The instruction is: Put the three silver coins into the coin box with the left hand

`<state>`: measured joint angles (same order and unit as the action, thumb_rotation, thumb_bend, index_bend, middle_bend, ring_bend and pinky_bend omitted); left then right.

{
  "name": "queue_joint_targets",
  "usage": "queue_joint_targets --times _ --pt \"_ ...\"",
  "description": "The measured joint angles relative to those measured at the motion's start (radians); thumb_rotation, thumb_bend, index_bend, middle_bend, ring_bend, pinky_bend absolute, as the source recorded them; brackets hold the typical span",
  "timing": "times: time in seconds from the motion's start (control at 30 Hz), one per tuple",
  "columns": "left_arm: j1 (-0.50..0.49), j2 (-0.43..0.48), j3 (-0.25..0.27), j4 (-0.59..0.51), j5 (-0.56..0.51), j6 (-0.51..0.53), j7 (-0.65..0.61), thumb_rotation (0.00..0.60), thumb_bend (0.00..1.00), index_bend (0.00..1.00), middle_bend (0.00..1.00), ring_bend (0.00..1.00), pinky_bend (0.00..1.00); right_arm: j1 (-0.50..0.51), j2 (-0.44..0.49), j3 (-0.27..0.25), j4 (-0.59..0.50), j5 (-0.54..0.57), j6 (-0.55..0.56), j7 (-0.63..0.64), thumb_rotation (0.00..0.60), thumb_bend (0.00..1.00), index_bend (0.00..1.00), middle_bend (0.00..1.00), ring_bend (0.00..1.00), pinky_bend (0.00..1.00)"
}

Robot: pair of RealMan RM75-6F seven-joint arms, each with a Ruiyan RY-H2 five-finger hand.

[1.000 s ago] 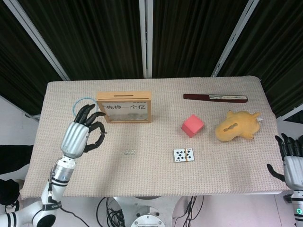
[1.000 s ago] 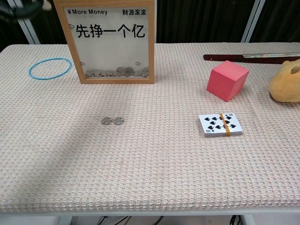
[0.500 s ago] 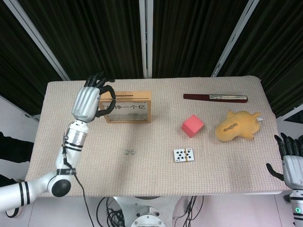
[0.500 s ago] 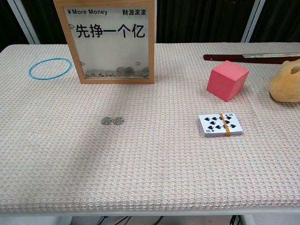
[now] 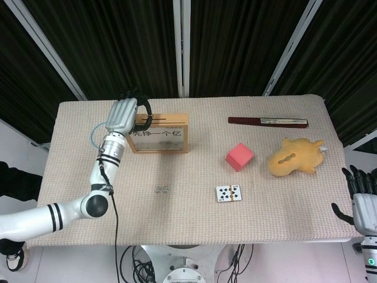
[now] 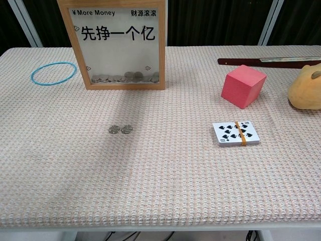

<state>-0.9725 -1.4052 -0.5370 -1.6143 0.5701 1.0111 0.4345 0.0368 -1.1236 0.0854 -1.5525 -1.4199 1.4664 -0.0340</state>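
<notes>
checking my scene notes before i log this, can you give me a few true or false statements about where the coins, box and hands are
1. Two silver coins lie side by side on the table mat. True.
2. The left hand is over the top left end of the coin box. True.
3. The red cube sits on top of the deck of playing cards. False: it stands apart, behind the deck.
4. The right hand is holding the yellow plush toy. False: it is at the table's right edge, away from the toy.
5. The blue rubber band lies left of the coin box. True.
</notes>
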Motion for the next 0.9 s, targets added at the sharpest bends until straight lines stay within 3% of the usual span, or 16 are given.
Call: queue_joint_targets --times 0.27,0.83,0.9 --pt "-0.033 0.006 0.006 0.019 -0.093 -0.035 -0.036 0.600 0.46 0.64 0.25 0.05 0.08 0.001 -0.004 0.001 0.001 -0.001 0.002 0.001 0.600 0.21 0.00 0.00 0.00 0.00" --pt "-0.072 -0.006 0.061 0.074 -0.127 -0.050 -0.064 0.600 0.46 0.64 0.25 0.05 0.07 0.000 -0.001 -0.001 0.017 -0.004 0.002 0.022 0.600 0.21 0.00 0.00 0.00 0.00" --pt "-0.076 -0.006 0.064 0.075 -0.126 -0.050 -0.067 0.600 0.46 0.60 0.25 0.05 0.07 -0.001 -0.002 -0.001 0.020 -0.002 0.001 0.022 0.600 0.21 0.00 0.00 0.00 0.00"
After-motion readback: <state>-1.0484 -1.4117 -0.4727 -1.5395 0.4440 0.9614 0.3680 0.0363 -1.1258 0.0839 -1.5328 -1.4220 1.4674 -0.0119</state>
